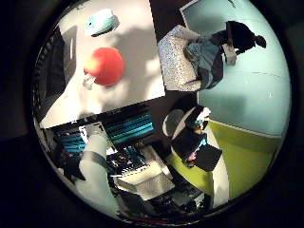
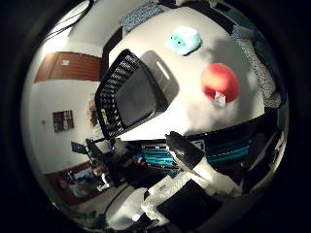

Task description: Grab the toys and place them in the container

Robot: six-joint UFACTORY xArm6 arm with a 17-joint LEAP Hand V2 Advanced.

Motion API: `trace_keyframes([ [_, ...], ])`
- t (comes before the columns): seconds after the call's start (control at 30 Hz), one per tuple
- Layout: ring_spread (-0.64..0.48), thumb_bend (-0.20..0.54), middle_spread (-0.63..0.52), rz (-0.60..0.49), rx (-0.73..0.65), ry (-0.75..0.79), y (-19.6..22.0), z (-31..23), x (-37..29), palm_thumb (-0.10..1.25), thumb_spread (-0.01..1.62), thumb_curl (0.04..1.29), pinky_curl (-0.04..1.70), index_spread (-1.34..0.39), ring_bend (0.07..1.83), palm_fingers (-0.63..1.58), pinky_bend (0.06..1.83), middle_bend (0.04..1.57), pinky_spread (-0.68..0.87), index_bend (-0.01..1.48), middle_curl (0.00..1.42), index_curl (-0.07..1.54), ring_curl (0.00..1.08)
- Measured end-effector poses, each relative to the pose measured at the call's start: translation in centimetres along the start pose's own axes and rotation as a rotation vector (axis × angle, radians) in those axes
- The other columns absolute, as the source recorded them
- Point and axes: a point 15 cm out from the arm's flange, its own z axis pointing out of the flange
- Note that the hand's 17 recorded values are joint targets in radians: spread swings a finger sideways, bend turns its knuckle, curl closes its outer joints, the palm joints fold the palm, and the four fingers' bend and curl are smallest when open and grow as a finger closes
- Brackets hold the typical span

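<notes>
— While nothing is held by the hand [image 2: 194,167], how are its fingers [image 2: 182,145] set?

— A dark-tipped finger and white segments are seen reaching out fairly straight from the palm in the thumb side view, and nothing is enclosed by them. A relaxed, spread posture is judged, though only part of the hand is shown.

— What is met first, going outward from the fingertips?

— The near edge of the white table [image 2: 194,111] is met beyond the fingertips. Past that edge, well apart from the fingers, the red toy [image 2: 219,82] is found lying on the tabletop, with a small pale tag at the side nearest the fingers.

— And farther out?

— The light blue toy [image 2: 184,40] is seen beyond the red one, near the table's far side. The black container [image 2: 129,94], a slatted basket, is placed on the same table, off to one side of both toys and apart from them.

— How much of the task is judged done?

— Nothing is seen inside the container; its dark floor is bare. Both toys are left on the table, so the whole job is judged to remain: each toy has to be reached, grasped and carried to the basket. The red toy, being closer to the fingers, is judged the likelier first target.
</notes>
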Motion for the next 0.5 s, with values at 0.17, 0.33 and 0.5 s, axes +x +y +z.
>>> trace_keyframes([
  [0.17,0.20,-0.021,0.02,0.024,0.021,0.005,-1.9,1.2,1.3,0.63,1.12,0.34,0.28,-0.33,0.33,0.11,0.52,0.19,0.41,0.17,0.31,0.28,0.24],
  [0.33,0.20,-0.021,0.03,0.067,0.010,0.003,-3.3,3.1,3.3,0.63,1.12,0.34,0.28,-0.33,0.33,0.11,0.52,0.19,0.41,0.16,0.30,0.28,0.25],
  [0.5,0.20,-0.021,0.03,0.095,-0.026,-0.008,-3.8,5.2,4.5,0.63,1.12,0.34,0.28,-0.32,0.33,0.10,0.51,0.19,0.42,0.16,0.30,0.28,0.25],
])
